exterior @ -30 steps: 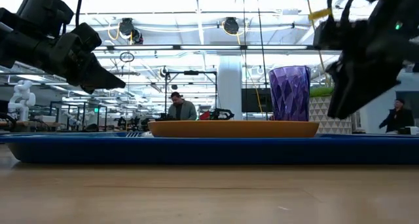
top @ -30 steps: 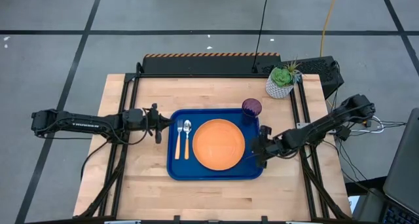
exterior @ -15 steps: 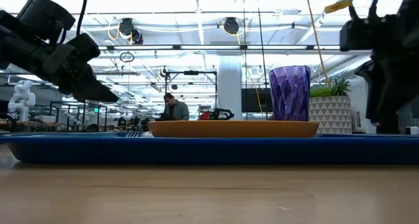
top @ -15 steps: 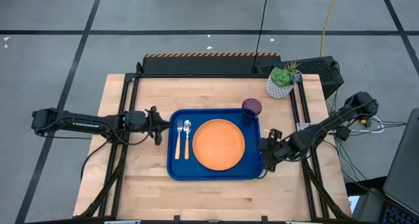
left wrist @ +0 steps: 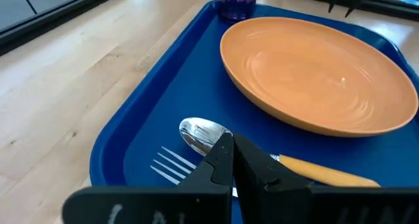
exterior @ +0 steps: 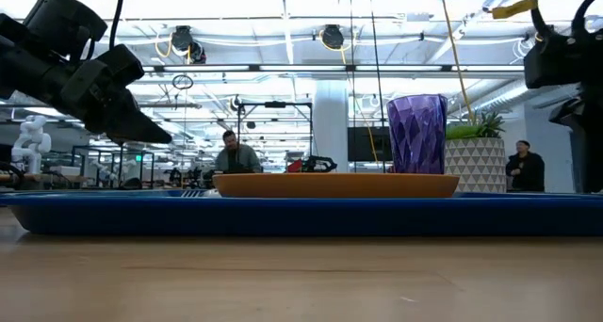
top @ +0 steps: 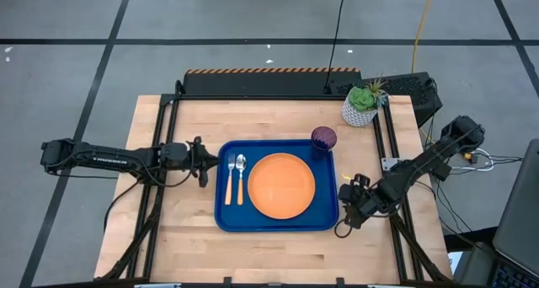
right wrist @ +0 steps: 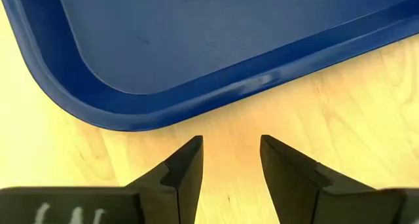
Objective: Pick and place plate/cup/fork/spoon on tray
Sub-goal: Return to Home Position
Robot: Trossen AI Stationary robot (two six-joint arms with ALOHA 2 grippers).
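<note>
High view: potted plant stands near cup, seemingly not touching

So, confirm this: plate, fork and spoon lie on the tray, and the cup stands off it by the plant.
Wrong on the cup: the high view shows it standing on the tray, in the corner nearest the plant. The plate, fork and spoon do lie on the tray.
</note>
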